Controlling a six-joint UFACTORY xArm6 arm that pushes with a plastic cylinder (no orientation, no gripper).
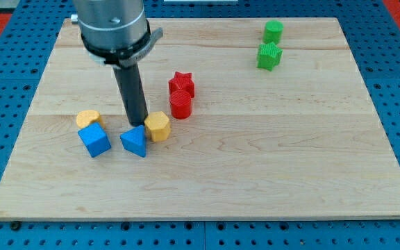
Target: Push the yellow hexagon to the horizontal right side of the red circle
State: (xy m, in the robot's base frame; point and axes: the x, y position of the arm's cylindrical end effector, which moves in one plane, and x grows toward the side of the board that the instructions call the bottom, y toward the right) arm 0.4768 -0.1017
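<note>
The yellow hexagon (157, 126) lies on the wooden board (269, 160), left of centre. The red circle (180, 104) stands just up and to the right of it, with a small gap between them. My tip (137, 125) is at the hexagon's left side, close to or touching it, just above the blue triangle (135, 142). The dark rod rises from there to the arm's grey body at the view's top.
A red star (182, 83) sits right above the red circle. A blue cube (94, 139) and a yellow round block (87, 119) lie at the left. Two green blocks, one round (273, 30) and one star-like (269, 56), stand at the top right.
</note>
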